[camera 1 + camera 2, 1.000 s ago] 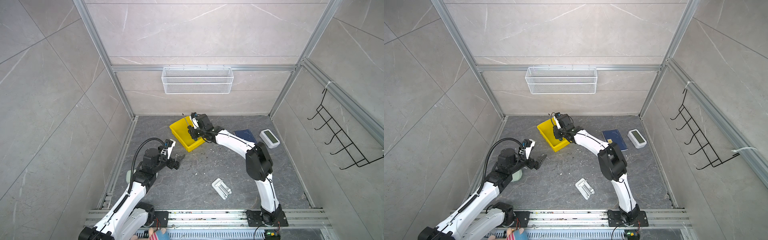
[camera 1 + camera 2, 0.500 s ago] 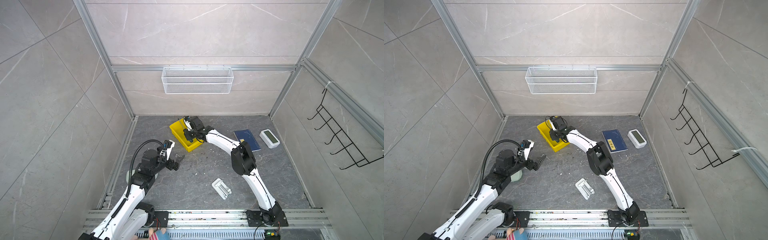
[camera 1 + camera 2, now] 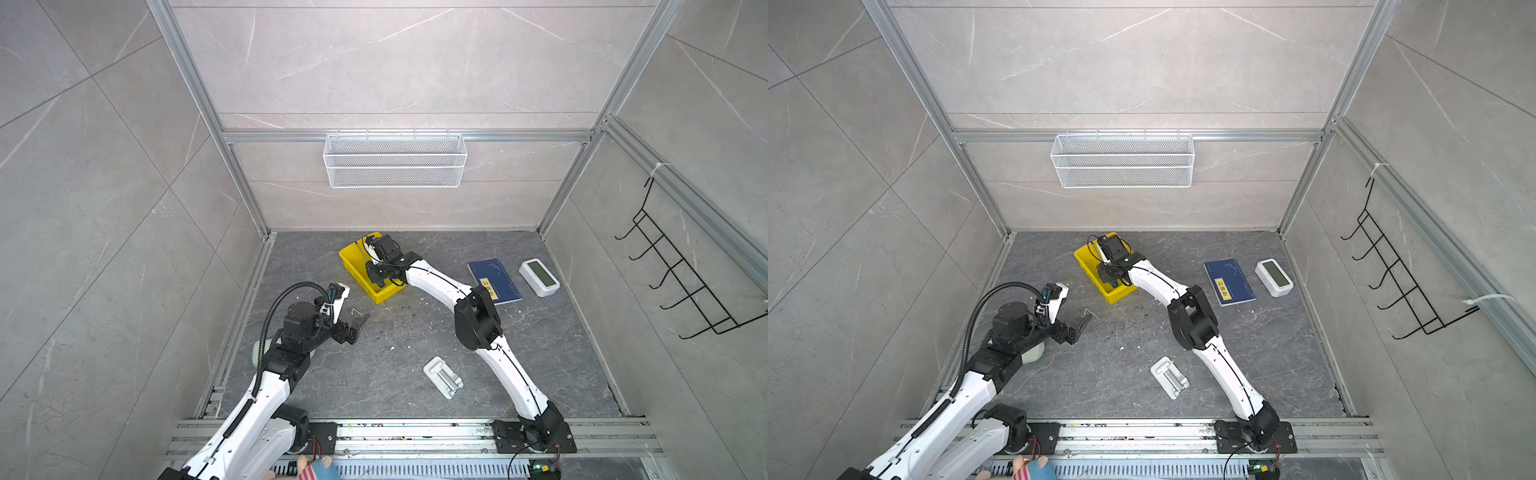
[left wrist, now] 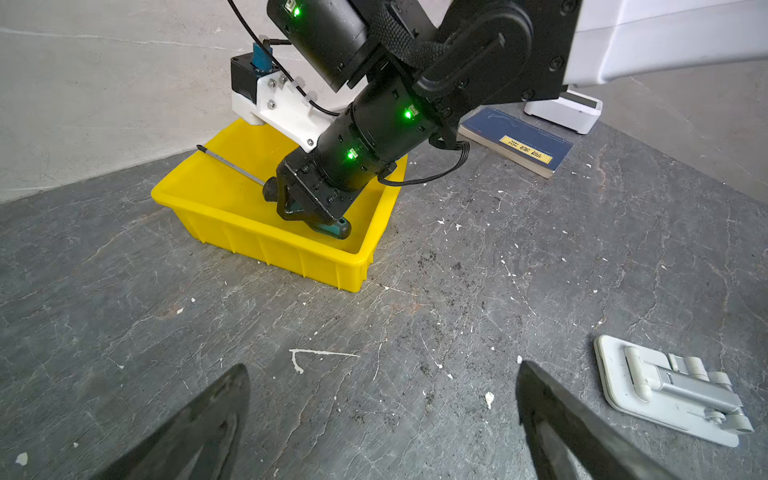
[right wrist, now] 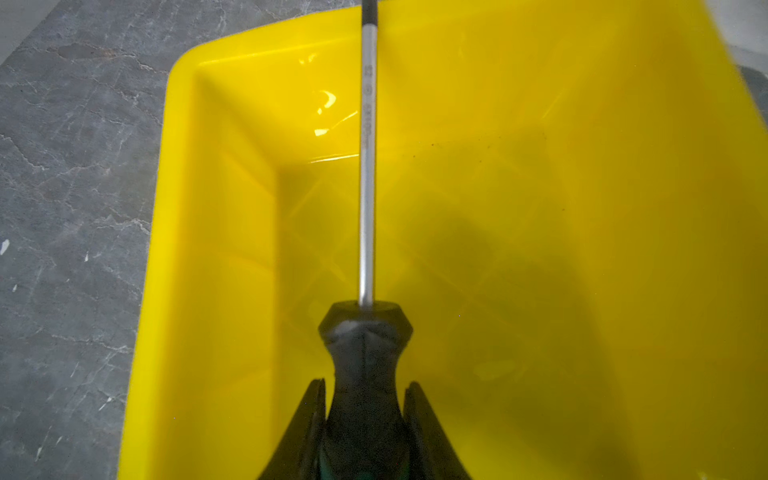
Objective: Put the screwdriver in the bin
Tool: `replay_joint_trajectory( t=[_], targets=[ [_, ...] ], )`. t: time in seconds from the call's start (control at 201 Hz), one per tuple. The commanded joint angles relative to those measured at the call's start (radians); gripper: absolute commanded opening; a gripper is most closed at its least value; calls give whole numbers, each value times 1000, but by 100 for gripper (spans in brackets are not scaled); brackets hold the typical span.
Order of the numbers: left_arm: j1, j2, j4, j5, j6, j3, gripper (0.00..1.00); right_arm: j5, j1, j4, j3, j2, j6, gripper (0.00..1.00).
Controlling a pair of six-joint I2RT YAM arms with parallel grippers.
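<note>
Screwdriver (image 5: 365, 349): handle was clamped in the closed right gripper (image 5: 365, 383), which had shifted left and dipped lower inside the bin (image 5: 145, 332) at the far middle of the floor, tip reaching over its rim, release pending; left gripper (image 4: 382, 370) stood wide open, empty, near left.

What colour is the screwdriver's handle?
Black near the shaft, teal-green at the butt end. The screwdriver shows both colours best in the left wrist view.
</note>
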Motion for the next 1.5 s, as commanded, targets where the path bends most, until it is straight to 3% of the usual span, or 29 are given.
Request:
replay_joint_trajectory(
  t=[0.0, 0.154, 0.408, 0.538, 0.712, 1.036, 1.29, 1.494],
  targets=[
    [3, -19, 11, 4, -1, -4, 100, 16, 7, -29, 36, 18, -17, 17],
    [3, -23, 10, 1, 1, -6, 100, 21, 7, -27, 33, 4, -17, 38],
    [3, -23, 14, -3, -3, -8, 100, 25, 7, -14, 5, -66, -22, 55],
    [2, -20, 27, -9, -5, -7, 100, 35, 9, 37, -87, -147, -23, 66],
    [3, -12, 47, -16, -13, -13, 100, 62, 7, 175, -325, -318, -19, 90],
    [4, 2, 88, -107, -7, -27, 100, 182, -4, 592, -977, -765, -31, 97],
    [27, 9, 134, -257, 45, -62, 99, 262, -83, 743, -1416, -1106, 11, 99],
    [133, 44, 252, -321, -8, -118, 99, 317, -195, 806, -1685, -1353, -1, 99]
  ],
)
